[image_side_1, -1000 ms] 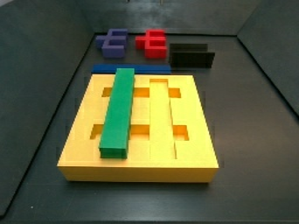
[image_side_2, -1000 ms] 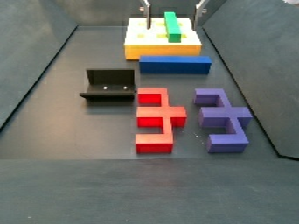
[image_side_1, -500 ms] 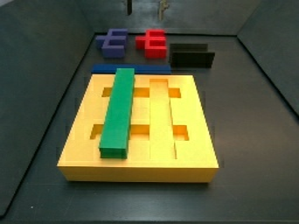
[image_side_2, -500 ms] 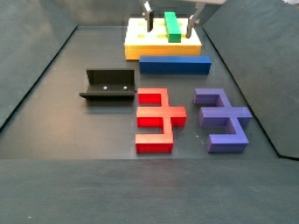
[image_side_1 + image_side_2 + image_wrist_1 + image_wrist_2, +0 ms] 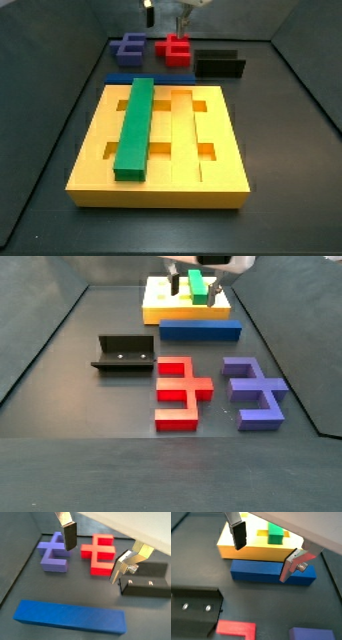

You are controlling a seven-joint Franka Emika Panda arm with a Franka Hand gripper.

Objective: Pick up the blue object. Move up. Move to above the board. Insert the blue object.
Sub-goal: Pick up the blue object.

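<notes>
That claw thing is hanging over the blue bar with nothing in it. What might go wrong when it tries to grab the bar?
The tool hangs open and empty above the blue object.

1. The blue object lies close against the board, so a finger coming down on that side might strike the board's edge.

2. The bar is long. A grip far from its middle could let it tilt when lifted.

3. The green bar already fills one groove, leaving little room beside it during insertion.

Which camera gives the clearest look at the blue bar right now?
A wrist view shows the blue bar whole, lying flat on the floor below the open, empty gripper. Elsewhere a finger crosses it, the board hides most of it, or it looks small.
</notes>
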